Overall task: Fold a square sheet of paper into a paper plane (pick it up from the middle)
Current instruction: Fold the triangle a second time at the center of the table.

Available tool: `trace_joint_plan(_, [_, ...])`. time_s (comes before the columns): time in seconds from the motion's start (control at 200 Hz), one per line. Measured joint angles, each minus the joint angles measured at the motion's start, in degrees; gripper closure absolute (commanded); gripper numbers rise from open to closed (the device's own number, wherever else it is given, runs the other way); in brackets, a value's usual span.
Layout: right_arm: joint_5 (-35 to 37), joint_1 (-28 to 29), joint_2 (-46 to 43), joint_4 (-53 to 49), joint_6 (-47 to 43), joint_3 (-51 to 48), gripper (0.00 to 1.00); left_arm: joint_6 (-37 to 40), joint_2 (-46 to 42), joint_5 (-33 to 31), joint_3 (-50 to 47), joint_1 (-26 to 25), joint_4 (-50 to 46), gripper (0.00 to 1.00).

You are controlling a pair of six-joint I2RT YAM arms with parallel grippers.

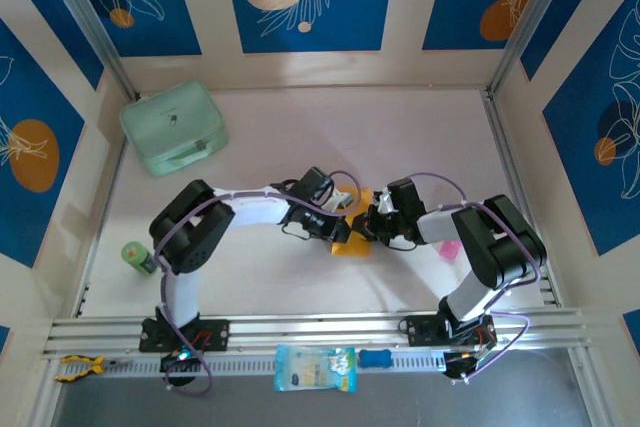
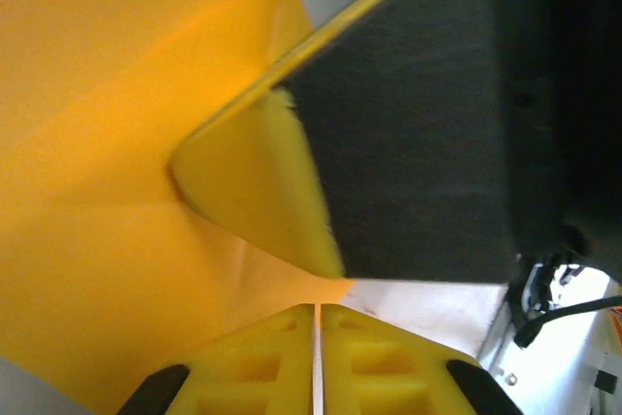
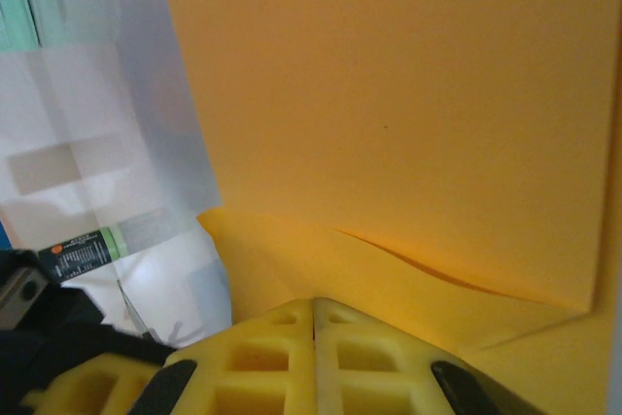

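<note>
**Left gripper (image 2: 316, 310) and right gripper (image 3: 313, 303) clenched at the square sheet of paper (image 1: 350, 244)**

Nearest each wrist lens, the yellow fingertips are pressed together with the orange sheet right at their tips. Whether either truly pinches it cannot be told. From above, the creased sheet sits between both grippers at mid-table (image 1: 400, 137), its long axis roughly near-to-far and its pointing end hidden. A mint-green case (image 1: 173, 127) lies far-left, well apart. A pale blue packet (image 1: 314, 368) rests at the near edge.
</note>
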Motion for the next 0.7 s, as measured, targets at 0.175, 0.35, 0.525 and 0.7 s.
trace_joint_plan(0.175, [0.0, 0.2, 0.0, 0.3, 0.1, -0.2, 0.97, 0.2, 1.9, -1.6, 0.3, 0.0, -0.5, 0.90])
trace_joint_plan(0.35, [0.2, 0.2, -0.3, 0.1, 0.2, -0.2, 0.97, 0.1, 1.5, -2.4, -1.5, 0.1, 1.2, 0.93])
trace_joint_plan(0.525, [0.7, 0.7, -1.6, -1.5, 0.3, -0.2, 0.96, 0.3, -0.1, -3.0, -3.1, 0.1, 0.4, 0.94])
trace_joint_plan(0.7, [2.1, 3.0, -5.0, -2.4, 0.4, 0.0, 0.96, 0.4, -0.7, -3.0, -3.7, 0.1, -0.4, 0.95])
